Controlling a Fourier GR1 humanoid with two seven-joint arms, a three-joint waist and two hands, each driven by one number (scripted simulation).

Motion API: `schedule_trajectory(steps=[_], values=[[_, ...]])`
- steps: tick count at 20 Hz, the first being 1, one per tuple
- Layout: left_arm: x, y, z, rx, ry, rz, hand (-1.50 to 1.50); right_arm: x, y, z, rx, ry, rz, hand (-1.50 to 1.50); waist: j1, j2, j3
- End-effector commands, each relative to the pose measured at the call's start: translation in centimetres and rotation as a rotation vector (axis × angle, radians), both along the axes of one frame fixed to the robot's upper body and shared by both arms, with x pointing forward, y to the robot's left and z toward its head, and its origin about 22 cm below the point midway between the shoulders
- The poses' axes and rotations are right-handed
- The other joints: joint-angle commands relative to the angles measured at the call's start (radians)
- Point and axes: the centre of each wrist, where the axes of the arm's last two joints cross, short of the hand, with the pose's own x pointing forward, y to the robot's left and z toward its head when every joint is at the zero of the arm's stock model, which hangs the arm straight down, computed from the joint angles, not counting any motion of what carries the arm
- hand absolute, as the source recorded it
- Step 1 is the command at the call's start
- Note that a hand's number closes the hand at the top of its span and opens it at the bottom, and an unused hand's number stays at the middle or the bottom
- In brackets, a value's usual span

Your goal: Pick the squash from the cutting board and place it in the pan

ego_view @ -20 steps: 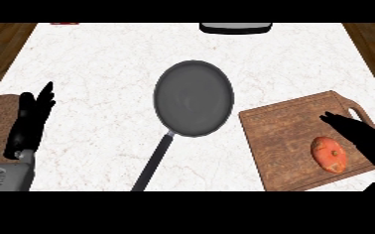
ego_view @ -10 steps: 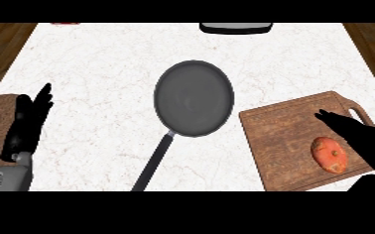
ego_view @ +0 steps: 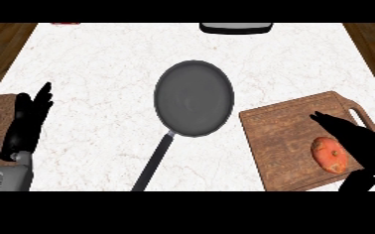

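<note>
An orange-red squash [ego_view: 330,154] lies on the wooden cutting board [ego_view: 282,144] at the lower right of the head view. My right hand [ego_view: 350,138] hovers over the board just right of the squash, fingers straight and pointing up-left, open and holding nothing. The dark round pan [ego_view: 194,97] sits mid-counter, its long handle [ego_view: 153,164] running down toward the lower edge. My left hand [ego_view: 27,121] rests open at the left edge, fingers up.
The white marble counter [ego_view: 102,64] spreads between pan and board. A dark appliance edge [ego_view: 236,28] shows at the back centre, and a small red object [ego_view: 65,23] at the back left. Wood floor borders both sides.
My right hand has shifted slightly left, in toward the squash. The left hand has hardly moved. Pan, board and squash have not moved.
</note>
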Motion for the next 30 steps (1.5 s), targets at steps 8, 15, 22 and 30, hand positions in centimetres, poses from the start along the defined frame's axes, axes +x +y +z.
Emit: schedule_trajectory(steps=[8, 15, 22, 30], values=[[-0.7, 1.3, 1.0, -0.005, -0.005, -0.015, 0.00, 0.5, 0.7, -1.8, -0.110, -0.122, 0.081, 1.50, 0.003, 0.000, 0.000], [0.0, -0.3, -0.6, 0.008, 0.001, -0.006, 0.00, 0.2, -0.3, -1.6, -0.085, -0.134, 0.076, 1.50, -0.002, 0.000, 0.000], [-1.2, 0.6, -0.5, -0.002, 0.008, 0.021, 0.00, -3.8, 4.0, -2.6, -0.062, -0.136, -0.165, 1.50, -0.010, -0.003, -0.001], [-0.9, 0.5, -0.7, -0.014, 0.026, 0.005, 0.00, -4.6, 6.2, 3.2, 0.072, -0.609, -0.098, 1.50, -0.015, -0.007, 0.000]])
